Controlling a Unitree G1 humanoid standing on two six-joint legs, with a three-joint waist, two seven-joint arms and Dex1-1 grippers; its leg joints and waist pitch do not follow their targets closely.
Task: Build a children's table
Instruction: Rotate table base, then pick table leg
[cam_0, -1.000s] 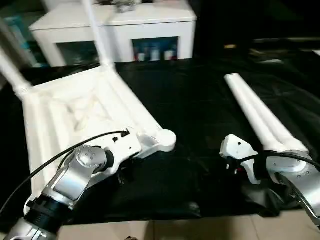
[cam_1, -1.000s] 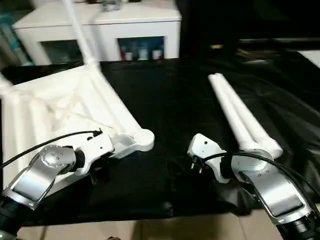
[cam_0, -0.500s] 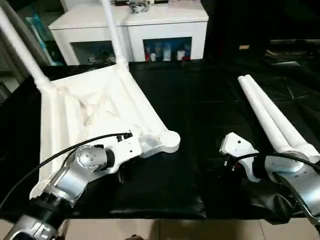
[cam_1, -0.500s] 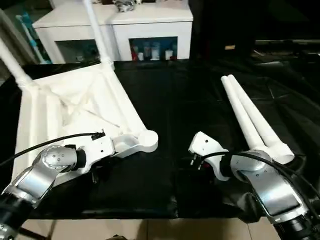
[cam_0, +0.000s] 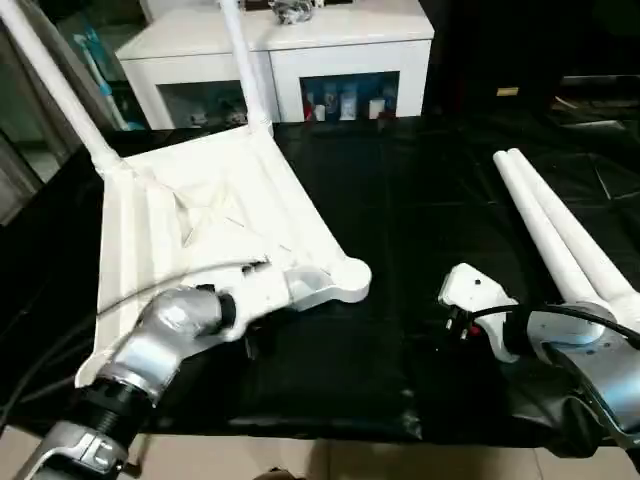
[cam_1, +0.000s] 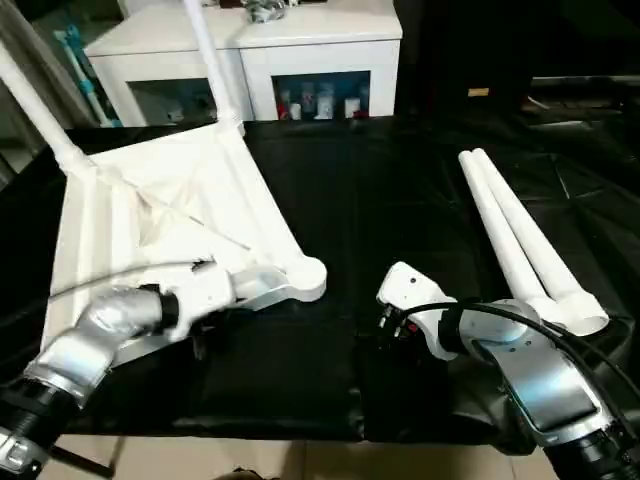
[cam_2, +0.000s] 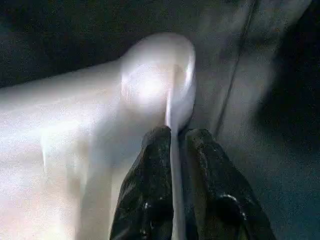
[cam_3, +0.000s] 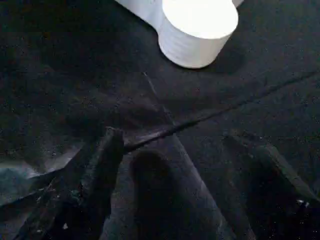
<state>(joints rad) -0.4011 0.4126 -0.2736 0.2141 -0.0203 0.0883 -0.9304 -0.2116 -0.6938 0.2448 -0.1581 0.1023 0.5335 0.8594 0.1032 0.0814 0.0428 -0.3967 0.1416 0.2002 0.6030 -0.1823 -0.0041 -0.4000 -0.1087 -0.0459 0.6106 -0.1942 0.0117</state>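
The upturned table top (cam_0: 200, 215) lies on the black sheet (cam_0: 400, 230) (two legs already stand in its far sockets). The left gripper (cam_2: 175, 137) pinches its near rim beside the corner socket (cam_0: 350, 280). The right gripper (cam_3: 187, 150) hovers spread open; two loose legs (cam_0: 560, 235) lie nearby.

left tool (cam_2: 172, 150) pinched closed, right tool (cam_3: 185, 165) spread wide
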